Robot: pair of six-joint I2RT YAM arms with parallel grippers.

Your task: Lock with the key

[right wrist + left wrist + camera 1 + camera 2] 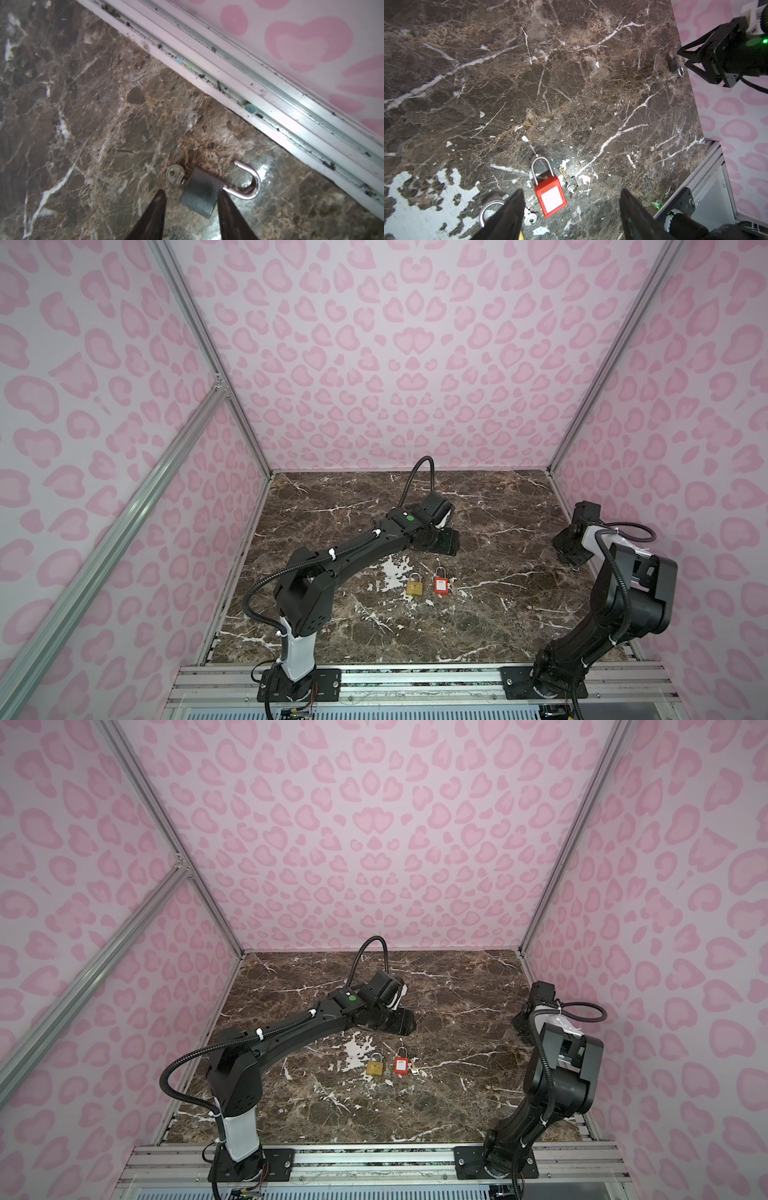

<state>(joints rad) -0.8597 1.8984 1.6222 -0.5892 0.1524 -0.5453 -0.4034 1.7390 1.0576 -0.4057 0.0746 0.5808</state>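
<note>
– Padlocks on the table: how many do you count?
– Three. In both top views a brass padlock (414, 583) and a red padlock (441, 584) lie side by side near the middle of the marble table (498, 614). The third, a grey padlock (200, 192), shows properly only in the right wrist view. From above it is all but hidden under the right gripper (572, 562), close to the right-hand wall.
– And the key?
– A silver key (175, 176) sits in the grey padlock's base. The shackle (248, 182) is swung out, one end free. The lock lies flat near the metal rail (270, 99) at the table's edge.
– Is the right gripper holding it?
– Its fingers (160, 199) stand apart on either side of the lock body. One shows a gap to the body; the other overlaps its edge, and I can't tell whether it touches.
– The left one?
– The left gripper (571, 190) is spread wide and holds nothing; the red padlock shows between its fingers in its wrist view. That view also shows what the top views barely do: loose keys (572, 186) just beside the red lock, and another key (530, 218) beside the brass padlock's shackle.
– Any writing?
– The red padlock's white label (551, 198) looks blank in the wrist view. From above it carries dark print, too small to read.
</note>
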